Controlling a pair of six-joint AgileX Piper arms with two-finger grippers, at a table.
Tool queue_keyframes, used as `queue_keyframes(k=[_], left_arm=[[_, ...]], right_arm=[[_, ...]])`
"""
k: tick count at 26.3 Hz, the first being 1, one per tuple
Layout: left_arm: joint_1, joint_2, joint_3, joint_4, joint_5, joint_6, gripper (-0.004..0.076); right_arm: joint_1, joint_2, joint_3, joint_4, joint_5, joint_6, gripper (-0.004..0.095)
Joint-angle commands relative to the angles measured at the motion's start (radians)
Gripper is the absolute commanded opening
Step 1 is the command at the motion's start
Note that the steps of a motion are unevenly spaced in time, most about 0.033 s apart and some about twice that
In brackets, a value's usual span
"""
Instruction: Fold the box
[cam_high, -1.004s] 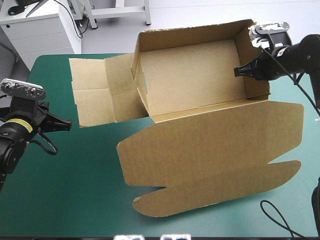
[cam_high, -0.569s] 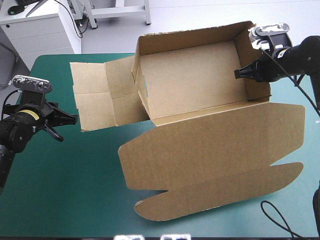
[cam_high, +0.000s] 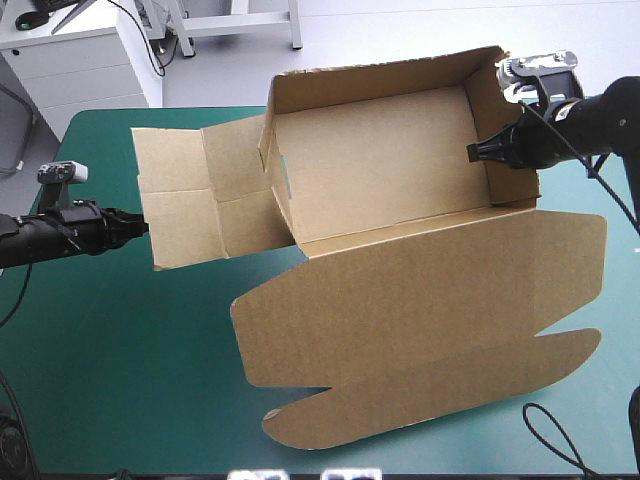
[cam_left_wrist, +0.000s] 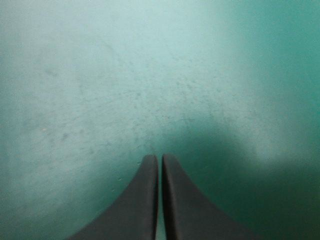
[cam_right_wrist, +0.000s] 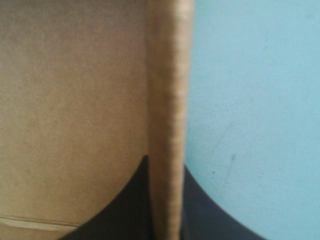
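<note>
So the box (cam_high: 390, 170) sits toward the far right of the table (cam_high: 120, 380), and I'd call it about halfway built. The back wall and right wall (cam_high: 492, 105) are up. The lid (cam_high: 420, 320) lies flat toward the near edge, and the left end flap (cam_high: 190, 200) is sprawled flat toward the table's left edge. There's nothing in the tray part, just bare board.

The right gripper (cam_high: 475, 150) is pinched tight on the right wall, one finger on each side, probably to steady it. The left gripper (cam_high: 143, 228) is well above the teal-green cover, right beside the outer edge of that flat flap, fingers pressed together with nothing between them.

My read is that the step in hand is raising the left end. Next, those tips need to slip under the flap's edge and tip it upright, with the right side braced so the box doesn't slide.
</note>
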Motion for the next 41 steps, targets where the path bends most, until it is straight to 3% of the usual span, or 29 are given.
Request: queue_keyframes(k=[1,5,9,11,19,29,36,38,41], left_arm=[[0.003,0.02,-0.025,-0.198,0.054,0.069,0.0016],[-0.071,0.059,-0.025,-0.272,0.087,0.107,0.0016],[-0.252,0.059,-0.025,-0.316,-0.003,0.114,0.0015],[-0.309,0.059,-0.025,-0.374,0.004,0.144,0.0015],[-0.316,0.057,-0.033,-0.543,0.196,0.171,0.0015],[-0.326,-0.001,-0.054,-0.586,0.196,0.171,0.0017],[-0.416,-0.008,-0.128,-0.603,0.196,0.168,0.0019],[-0.435,-0.008,-0.152,-0.615,0.196,0.171,0.0046],[-0.445,-0.008,-0.184,-0.614,0.182,0.16,0.0148]], right_arm=[[-0.007,-0.045,-0.027,0.054,-0.005,-0.002,-0.0019],[-0.007,-0.045,-0.027,0.059,-0.005,0.003,-0.0019],[-0.007,-0.045,-0.027,0.055,-0.005,0.003,-0.0019],[-0.007,-0.045,-0.027,0.047,-0.005,0.003,-0.0019],[-0.003,-0.043,-0.017,0.013,-0.011,0.032,-0.0018],[-0.003,-0.041,-0.01,-0.007,-0.039,0.058,-0.0017],[-0.003,-0.041,-0.01,0.024,-0.045,0.058,-0.0017],[-0.003,-0.041,-0.01,0.02,-0.045,0.058,-0.0017],[-0.003,-0.041,-0.01,0.02,-0.045,0.055,-0.0017]])
